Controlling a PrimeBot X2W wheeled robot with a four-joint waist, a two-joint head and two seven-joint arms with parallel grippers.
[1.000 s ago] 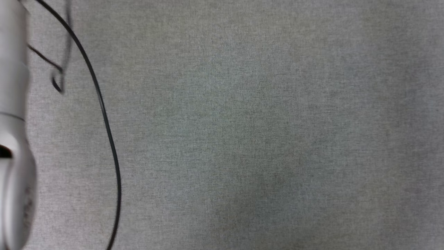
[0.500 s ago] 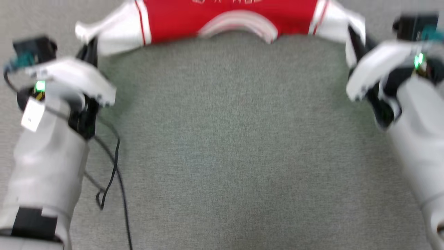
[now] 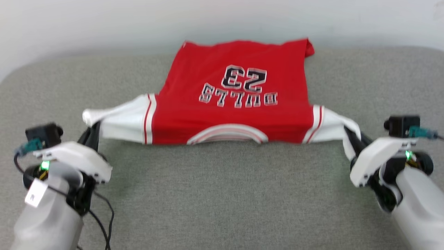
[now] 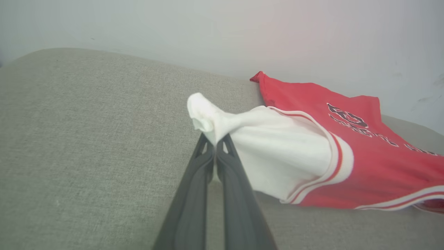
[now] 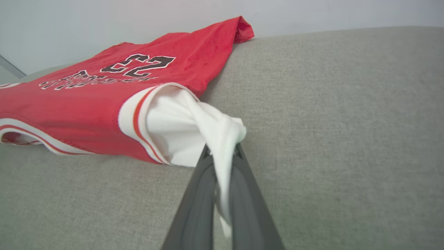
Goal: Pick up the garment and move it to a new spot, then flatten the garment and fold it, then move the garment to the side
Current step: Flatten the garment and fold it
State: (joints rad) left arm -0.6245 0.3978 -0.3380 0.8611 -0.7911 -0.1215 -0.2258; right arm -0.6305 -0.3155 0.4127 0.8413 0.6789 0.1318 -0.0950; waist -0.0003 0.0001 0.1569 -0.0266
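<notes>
The garment [image 3: 236,90], a red jersey with white sleeves and black lettering with the number 23, lies spread face up on the grey cushion [image 3: 222,194], collar toward me. My left gripper [image 3: 93,129] is shut on the tip of its left white sleeve [image 4: 208,118]. My right gripper [image 3: 348,136] is shut on the tip of the right white sleeve [image 5: 222,139]. Both sleeves are pulled taut outward and lifted slightly off the cushion. The garment's far hem reaches the cushion's back edge, with one corner folded over [image 3: 308,48].
A pale wall [image 3: 222,21] rises directly behind the cushion's far edge. A black cable [image 3: 104,222] hangs beside my left forearm. Bare grey cushion stretches between my arms in front of the collar.
The head camera has tilted up from bare cushion, so the whole garment and the wall are now in view. Both grippers stay shut on the sleeves.
</notes>
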